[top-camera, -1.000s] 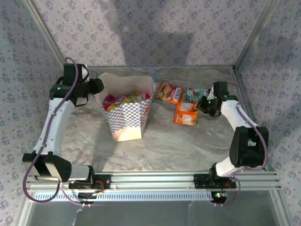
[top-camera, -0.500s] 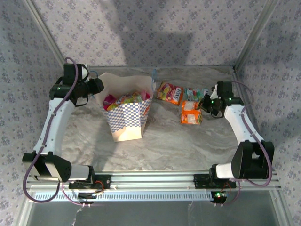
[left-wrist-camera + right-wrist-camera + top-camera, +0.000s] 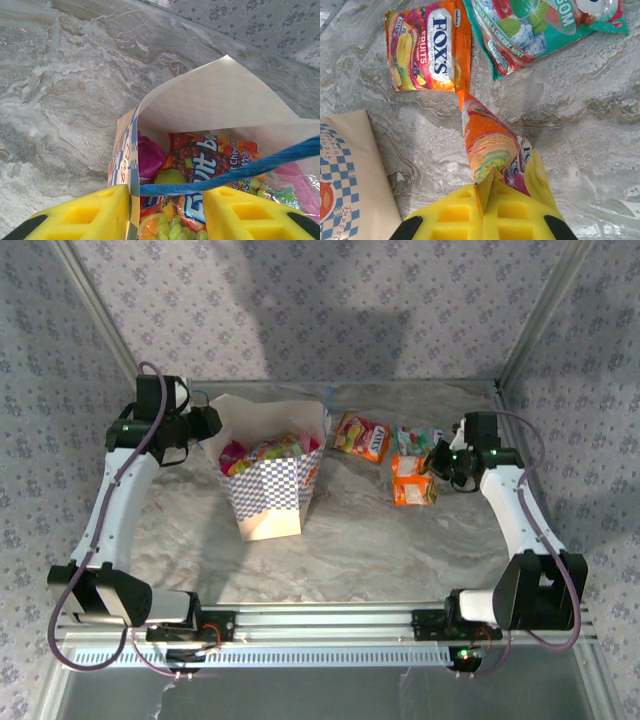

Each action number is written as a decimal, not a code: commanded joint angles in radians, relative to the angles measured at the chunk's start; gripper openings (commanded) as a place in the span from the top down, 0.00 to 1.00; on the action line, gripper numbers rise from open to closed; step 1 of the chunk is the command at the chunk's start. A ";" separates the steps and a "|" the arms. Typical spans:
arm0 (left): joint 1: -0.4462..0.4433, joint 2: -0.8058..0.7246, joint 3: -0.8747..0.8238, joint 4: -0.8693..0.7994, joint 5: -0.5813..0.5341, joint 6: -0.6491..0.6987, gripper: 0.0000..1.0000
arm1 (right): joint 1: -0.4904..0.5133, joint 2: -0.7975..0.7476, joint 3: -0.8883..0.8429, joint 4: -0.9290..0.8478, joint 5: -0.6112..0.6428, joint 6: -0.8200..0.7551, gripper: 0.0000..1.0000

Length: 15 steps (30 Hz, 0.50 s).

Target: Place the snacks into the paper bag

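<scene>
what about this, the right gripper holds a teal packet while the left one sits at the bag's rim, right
Not quite: the right gripper holds an orange packet, as the right wrist view shows; the teal packet lies on the table. The left gripper does sit at the bag's rim.

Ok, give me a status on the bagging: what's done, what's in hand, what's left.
Done: several packets sit inside the paper bag, whose rim the left gripper straddles. In hand: the right gripper pinches the small orange packet. Left: the orange Fox's packet and the teal-white packet lie on the table.
</scene>
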 commanded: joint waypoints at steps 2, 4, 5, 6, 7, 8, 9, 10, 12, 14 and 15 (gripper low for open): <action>-0.008 -0.024 0.025 -0.005 0.010 0.000 0.58 | 0.005 -0.052 0.049 -0.025 0.001 0.010 1.00; -0.008 -0.023 0.026 -0.005 0.012 0.000 0.58 | 0.004 -0.063 0.055 -0.034 0.002 0.007 1.00; -0.008 -0.024 0.026 -0.004 0.013 0.000 0.58 | 0.004 -0.067 0.057 -0.039 0.003 0.005 1.00; -0.009 -0.023 0.028 -0.002 0.014 0.000 0.58 | 0.005 -0.071 0.059 -0.040 0.000 0.003 1.00; -0.008 -0.023 0.028 -0.001 0.015 0.000 0.58 | 0.004 -0.073 0.061 -0.044 -0.003 0.000 1.00; -0.009 -0.023 0.028 -0.001 0.015 0.000 0.58 | 0.003 -0.074 0.062 -0.044 -0.006 -0.002 1.00; -0.008 -0.024 0.028 -0.001 0.015 0.000 0.58 | 0.003 -0.073 0.061 -0.044 -0.009 -0.005 1.00; -0.008 -0.023 0.026 0.000 0.017 0.001 0.58 | 0.004 -0.071 0.060 -0.041 -0.011 -0.008 1.00; -0.009 -0.022 0.024 0.000 0.016 0.002 0.58 | 0.003 -0.058 0.058 -0.044 -0.024 -0.009 1.00; -0.008 -0.020 0.025 0.000 0.017 0.004 0.58 | 0.004 -0.046 0.058 -0.041 -0.055 -0.010 1.00; -0.008 -0.020 0.025 0.000 0.016 0.006 0.58 | 0.005 -0.044 0.057 -0.033 -0.075 -0.009 1.00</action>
